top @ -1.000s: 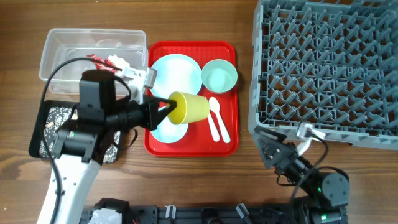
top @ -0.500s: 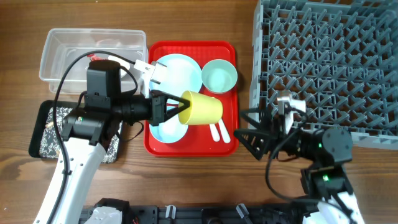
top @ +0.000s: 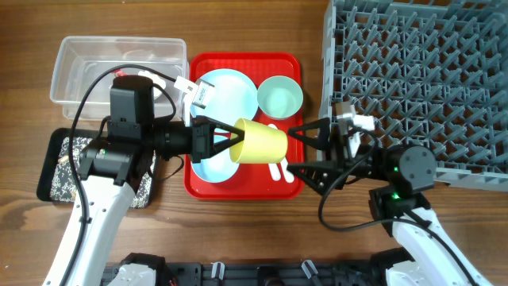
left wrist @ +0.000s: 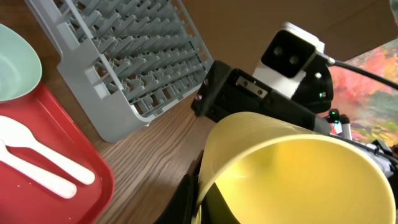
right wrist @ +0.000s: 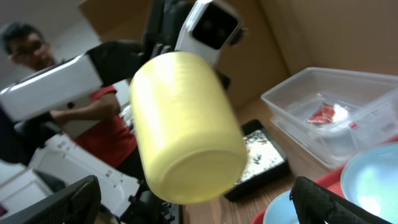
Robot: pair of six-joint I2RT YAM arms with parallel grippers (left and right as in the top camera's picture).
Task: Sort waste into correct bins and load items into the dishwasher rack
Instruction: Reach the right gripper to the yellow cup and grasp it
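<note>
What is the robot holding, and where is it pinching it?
The left tool holds the small yellow cup by its rim; the right tool is open, empty.

The left gripper (top: 232, 141) grips a yellow cup (top: 262, 143) by its rim. The cup lies sideways in the air over the lower half of the red tray (top: 238, 60), mid-frame. Facing it from the right, the right gripper (top: 295, 151) has its fingers spread wide, one tip above the cup's base and one below; I can't tell if they touch it. On the tray sit a plate (top: 230, 89), a bowl (top: 279, 97), a second bowl (top: 210, 167) partly under the cup, and white cutlery (top: 279, 168). The grey rack (top: 421, 79) fills the upper right.
</note>
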